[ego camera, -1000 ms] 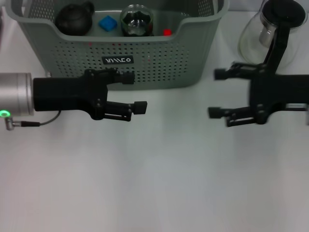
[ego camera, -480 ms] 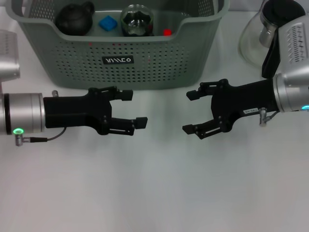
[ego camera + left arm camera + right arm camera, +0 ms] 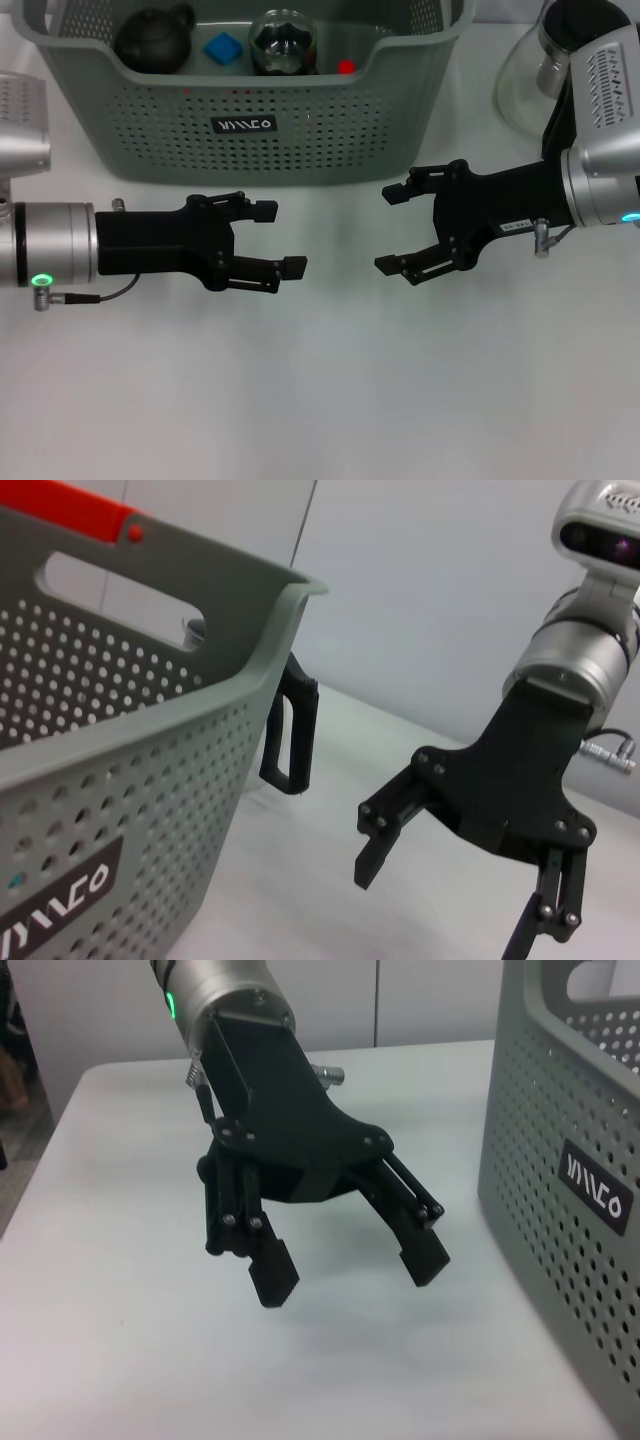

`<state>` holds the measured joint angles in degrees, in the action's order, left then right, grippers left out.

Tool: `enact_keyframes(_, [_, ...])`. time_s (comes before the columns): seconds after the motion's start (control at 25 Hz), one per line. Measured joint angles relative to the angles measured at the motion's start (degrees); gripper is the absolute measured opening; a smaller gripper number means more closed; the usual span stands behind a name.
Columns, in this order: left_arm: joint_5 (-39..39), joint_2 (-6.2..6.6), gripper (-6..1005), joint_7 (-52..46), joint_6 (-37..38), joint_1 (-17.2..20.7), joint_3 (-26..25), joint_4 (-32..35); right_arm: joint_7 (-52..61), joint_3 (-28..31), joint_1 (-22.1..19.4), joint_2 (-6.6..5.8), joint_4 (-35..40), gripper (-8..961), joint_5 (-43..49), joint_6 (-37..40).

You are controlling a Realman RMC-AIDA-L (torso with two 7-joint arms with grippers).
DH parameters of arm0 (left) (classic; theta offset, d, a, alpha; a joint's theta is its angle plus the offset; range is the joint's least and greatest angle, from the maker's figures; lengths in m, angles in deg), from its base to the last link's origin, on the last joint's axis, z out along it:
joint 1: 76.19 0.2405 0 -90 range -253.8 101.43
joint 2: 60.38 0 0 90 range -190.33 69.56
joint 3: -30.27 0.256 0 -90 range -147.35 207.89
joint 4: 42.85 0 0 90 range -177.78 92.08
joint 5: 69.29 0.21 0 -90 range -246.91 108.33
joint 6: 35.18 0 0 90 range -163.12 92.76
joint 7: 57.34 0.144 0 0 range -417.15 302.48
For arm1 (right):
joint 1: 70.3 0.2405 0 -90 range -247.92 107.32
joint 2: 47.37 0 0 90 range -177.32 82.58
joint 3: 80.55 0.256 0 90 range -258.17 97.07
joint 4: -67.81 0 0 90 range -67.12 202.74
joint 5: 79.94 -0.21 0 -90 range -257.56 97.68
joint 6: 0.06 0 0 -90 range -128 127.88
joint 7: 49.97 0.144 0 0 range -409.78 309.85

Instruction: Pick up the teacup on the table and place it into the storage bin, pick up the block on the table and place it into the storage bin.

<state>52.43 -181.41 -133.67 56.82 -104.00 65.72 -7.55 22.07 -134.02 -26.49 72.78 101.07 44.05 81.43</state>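
Head view, read from the left, shows the left gripper (image 3: 278, 239) hovering over the bare white table (image 3: 320, 400) with its fingers spread wide and holding nothing, pointing toward the middle. Behind it stands the storage bin (image 3: 250, 125), its long axis running side to side across the table and its dipped front edge and logo facing the robot. Inside sit a dark teapot (image 3: 152, 38), a blue block (image 3: 223, 47), a rounded glass teacup (image 3: 283, 42) and a small red piece (image 3: 346, 67). Further right, the right gripper (image 3: 392, 229) hangs over the table facing the left one, fingers likewise wide and empty, and a glass teapot (image 3: 560, 60) stands beside the bin. No cup or block lies on the table in front, so both placements look done. The arms are already clear of the bin, and nothing seems left to do.
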Motion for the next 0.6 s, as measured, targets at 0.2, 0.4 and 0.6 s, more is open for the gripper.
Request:
enact_keyframes(0.2, [0.1,0.0,947,-0.1,-0.1,-0.1,0.2,-0.1,0.1,-0.2,0.0,0.0,0.0,926,-0.2,-0.2])
enact_keyframes(0.4, [0.2,0.0,947,-0.1,-0.4,0.1,0.5,-0.1,0.2,0.1,-0.1,0.0,0.0,926,-0.2,-0.2])
enact_keyframes(0.6, [0.2,0.14,948,-0.3,-0.5,0.1,0.6,-0.6,0.2,0.2,-0.4,-0.02,0.0,926,-0.4,-0.2])
